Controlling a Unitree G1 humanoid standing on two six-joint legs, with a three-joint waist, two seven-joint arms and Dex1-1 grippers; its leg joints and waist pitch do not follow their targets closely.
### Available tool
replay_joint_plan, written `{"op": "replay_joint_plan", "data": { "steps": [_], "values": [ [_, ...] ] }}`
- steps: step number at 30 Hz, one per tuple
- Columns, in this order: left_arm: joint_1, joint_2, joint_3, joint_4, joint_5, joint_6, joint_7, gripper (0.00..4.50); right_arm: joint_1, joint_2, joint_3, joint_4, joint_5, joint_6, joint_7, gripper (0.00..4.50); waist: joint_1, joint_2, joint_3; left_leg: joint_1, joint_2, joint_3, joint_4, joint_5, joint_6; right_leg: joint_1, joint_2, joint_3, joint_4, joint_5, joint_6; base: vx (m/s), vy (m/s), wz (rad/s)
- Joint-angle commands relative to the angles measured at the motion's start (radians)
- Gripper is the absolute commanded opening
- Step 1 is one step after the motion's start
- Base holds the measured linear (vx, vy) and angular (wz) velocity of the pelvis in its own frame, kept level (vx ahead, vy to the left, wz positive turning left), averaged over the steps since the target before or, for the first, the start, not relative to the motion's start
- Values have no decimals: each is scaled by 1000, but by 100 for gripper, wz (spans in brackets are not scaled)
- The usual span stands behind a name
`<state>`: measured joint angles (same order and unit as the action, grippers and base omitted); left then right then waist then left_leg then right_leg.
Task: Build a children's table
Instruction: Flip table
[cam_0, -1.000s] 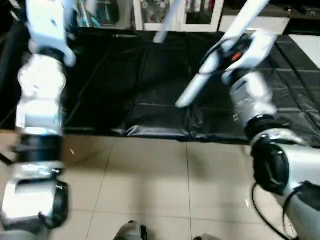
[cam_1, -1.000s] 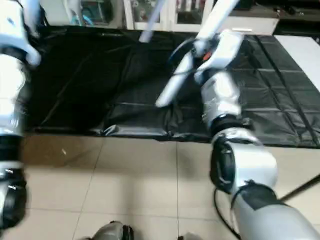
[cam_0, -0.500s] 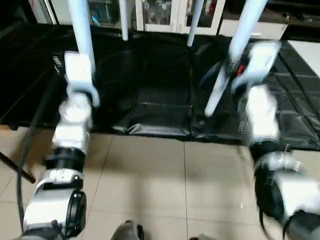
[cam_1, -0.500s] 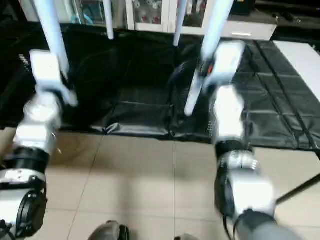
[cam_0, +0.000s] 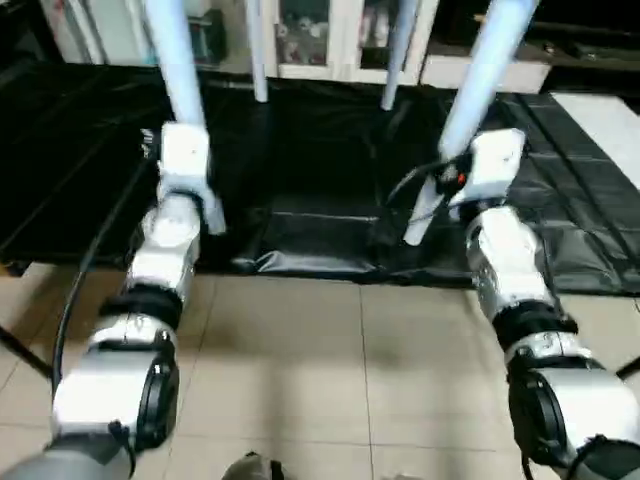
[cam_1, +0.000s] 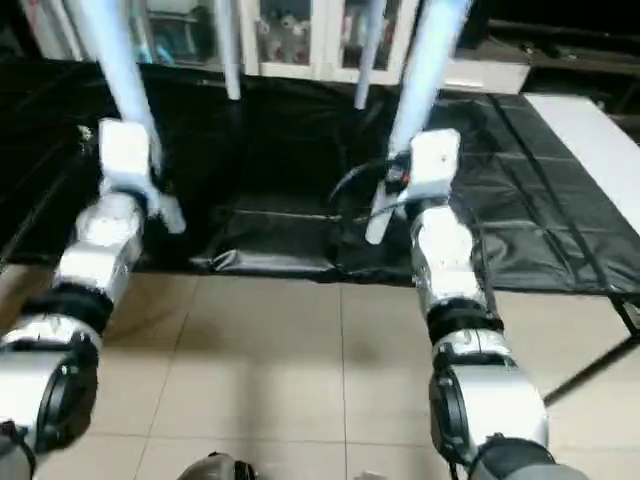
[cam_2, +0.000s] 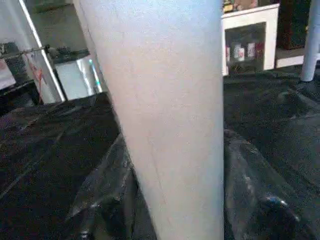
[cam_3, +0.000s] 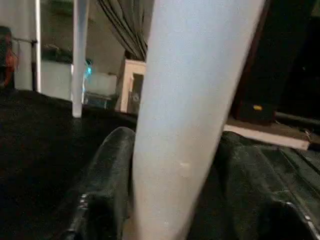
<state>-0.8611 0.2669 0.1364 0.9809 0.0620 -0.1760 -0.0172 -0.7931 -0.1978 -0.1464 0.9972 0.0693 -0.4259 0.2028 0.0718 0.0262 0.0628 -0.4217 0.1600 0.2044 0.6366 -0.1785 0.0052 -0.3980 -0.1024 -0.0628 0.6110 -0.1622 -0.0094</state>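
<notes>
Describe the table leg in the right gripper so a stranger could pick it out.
Four white tapered tube legs rise over the large black-covered work table. A pair stands far back; the left gripper holds the left white leg. Yours is the long white leg in the right gripper, leaning rightward toward its top.

all four white legs (cam_0: 480, 90) run off the picture's edge at 12 o'clock, so the tabletop is out of sight. the left gripper's fingers show on either side of the near leg; the right's likewise.
</notes>
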Motion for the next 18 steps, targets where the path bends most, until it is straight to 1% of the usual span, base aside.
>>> {"op": "replay_joint_plan", "data": {
  "steps": [1,2,4,5,6,7,8,9,10,11,12,13,14,15,16,17,18],
  "values": [
    [-27,-1,0,18,-6,-18,-11,272,-13,-10,4,-9,-2,2,1,302,-11,4,-93,55,63,-40,-97,-336,-30,21,-57,31,-59,-157,-197,0,0,0],
    [-27,1,2,20,-7,-24,-8,280,-13,-12,4,-15,-2,-3,2,315,-13,4,-94,53,63,-39,-95,-307,-18,23,-57,30,-56,-135,-209,0,0,0],
    [-26,3,6,14,-10,-37,-2,307,-10,-16,2,-30,-2,-11,1,329,-15,3,-95,51,64,-37,-93,-278,-4,25,-55,29,-53,-105,-219,0,0,0],
    [-26,4,8,6,-16,-55,2,312,-2,-19,-1,-52,4,-21,11,335,-17,9,-97,49,63,-38,-92,-259,5,27,-54,28,-50,-80,-224,0,0,0],
    [-15,5,11,-17,-20,-67,6,316,12,-19,-3,-82,10,-28,16,358,-18,7,-97,49,64,-37,-91,-250,10,28,-53,27,-48,-67,-226,0,0,0],
    [-9,6,12,-29,-22,-75,9,316,20,-19,-4,-99,13,-32,20,358,-17,7,-99,50,65,-37,-90,-235,20,28,-53,27,-45,-44,-229,0,0,0],
    [12,8,15,-62,-25,-85,9,340,42,-14,-5,-142,25,-28,33,373,-17,9,-98,48,66,-37,-89,-218,32,31,-53,27,-42,-21,-233,0,0,0],
    [12,8,15,-62,-25,-85,9,351,42,-14,-5,-142,25,-28,33,380,-16,8,-98,48,67,-37,-90,-215,38,31,-54,27,-43,-17,-233,0,0,0],
    [52,12,21,-115,-34,-115,-4,351,83,-7,-3,-212,41,-20,51,389,-15,6,-97,49,69,-36,-89,-212,48,32,-54,27,-43,-13,-236,0,0,0],
    [72,13,26,-137,-45,-122,-20,356,104,-4,0,-246,46,-18,58,389,-16,5,-96,47,69,-36,-89,-209,56,33,-54,28,-43,-17,-235,0,0,0],
    [72,13,26,-137,-45,-122,-20,357,104,-4,0,-246,46,-18,58,407,-15,7,-97,49,69,-35,-89,-214,55,30,-53,27,-43,-25,-235,0,0,0],
    [84,12,29,-147,-52,-125,-30,357,117,-2,2,-265,48,-19,61,407,-18,5,-97,52,67,-33,-89,-224,51,28,-50,28,-44,-44,-237,0,0,0],
    [143,8,39,-205,-89,-162,-81,357,184,10,15,-372,59,-27,70,407,-14,4,-91,51,70,-34,-94,-251,46,27,-53,31,-53,-80,-229,0,0,0],
    [150,6,39,-213,-94,-166,-87,357,191,11,17,-383,60,-27,70,407,-14,4,-91,51,70,-34,-94,-251,46,27,-53,31,-53,-80,-229,0,0,0],
    [197,-5,42,-276,-130,-198,-128,357,243,20,24,-464,65,-23,65,407,-12,2,-90,52,74,-37,-100,-281,29,27,-55,32,-56,-124,-210,0,0,0],
    [214,-10,43,-302,-143,-208,-141,357,261,23,26,-491,65,-18,61,407,-15,1,-90,51,74,-36,-100,-285,25,24,-53,32,-55,-128,-208,0,0,0],
    [231,-18,43,-337,-163,-205,-155,357,280,28,24,-522,67,-9,54,407,-17,4,-91,55,72,-36,-102,-306,14,19,-48,32,-56,-147,-203,0,0,0]
  ]
}}
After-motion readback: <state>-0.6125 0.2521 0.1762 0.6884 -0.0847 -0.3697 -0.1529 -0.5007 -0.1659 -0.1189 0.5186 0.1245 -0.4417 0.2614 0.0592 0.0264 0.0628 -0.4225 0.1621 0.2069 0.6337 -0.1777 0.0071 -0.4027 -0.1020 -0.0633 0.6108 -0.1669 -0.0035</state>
